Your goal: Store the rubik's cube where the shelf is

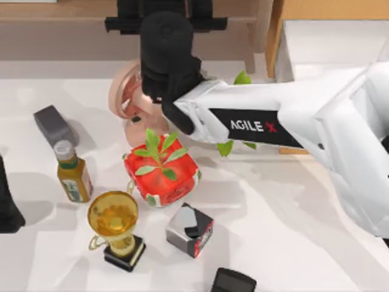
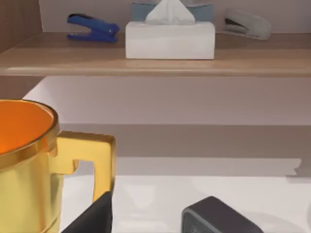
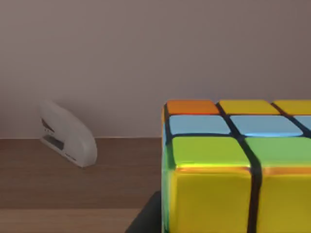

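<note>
While the right end effector [image 1: 152, 91] reaches toward twelve o'clock, holding the cube [image 3: 233, 165] close above the shelf [image 3: 73, 179], it should lower level and let go only once the base touches, well apart from the rounded grey stapler [image 3: 65, 133]. The cube is glossy and sharp-edged, the board matte wood. The left arm idles at nine o'clock on the worktop [image 1: 273, 213]; I cannot tell its grip.

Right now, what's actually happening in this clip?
The right arm reaches across the table toward the shelf at the back, its gripper up by the board. The right wrist view has the rubik's cube close against the camera, over the brown shelf board with a white stapler lying farther along it, so the cube looks carried to the shelf, not yet clearly let go. The left arm sits parked at the table's left edge.
</note>
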Motion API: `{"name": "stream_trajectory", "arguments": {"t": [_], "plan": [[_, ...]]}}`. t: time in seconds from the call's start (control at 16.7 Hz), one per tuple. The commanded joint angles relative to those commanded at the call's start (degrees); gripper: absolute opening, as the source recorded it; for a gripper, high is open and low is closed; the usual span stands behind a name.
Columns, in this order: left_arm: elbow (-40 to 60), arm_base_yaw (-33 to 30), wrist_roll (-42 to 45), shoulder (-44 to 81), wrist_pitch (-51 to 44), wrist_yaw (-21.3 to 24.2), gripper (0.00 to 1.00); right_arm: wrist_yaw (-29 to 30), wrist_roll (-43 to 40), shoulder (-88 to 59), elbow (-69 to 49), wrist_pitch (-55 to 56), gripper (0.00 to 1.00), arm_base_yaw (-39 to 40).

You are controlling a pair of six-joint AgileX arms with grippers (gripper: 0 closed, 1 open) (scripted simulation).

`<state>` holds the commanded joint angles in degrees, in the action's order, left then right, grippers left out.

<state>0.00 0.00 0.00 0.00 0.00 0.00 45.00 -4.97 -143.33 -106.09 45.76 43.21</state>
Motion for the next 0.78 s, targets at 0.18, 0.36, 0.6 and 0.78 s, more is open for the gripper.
{"name": "stream_trajectory", "arguments": {"t": [0.18,0.36,0.6,0.78], "plan": [[0.0,0.0,0.0,0.0,0.0,0.0,1.0,-2.18,0.29,-4.58,-9.47,-4.9,0.0,-2.28],[0.0,0.0,0.0,0.0,0.0,0.0,1.0,-3.53,0.47,-7.07,-13.68,-7.86,0.0,-3.68],[0.0,0.0,0.0,0.0,0.0,0.0,1.0,-3.6,0.48,-7.21,-13.88,-8.01,0.0,-3.76],[0.0,0.0,0.0,0.0,0.0,0.0,1.0,-3.6,0.48,-7.21,-13.88,-8.01,0.23,-3.76]]}}
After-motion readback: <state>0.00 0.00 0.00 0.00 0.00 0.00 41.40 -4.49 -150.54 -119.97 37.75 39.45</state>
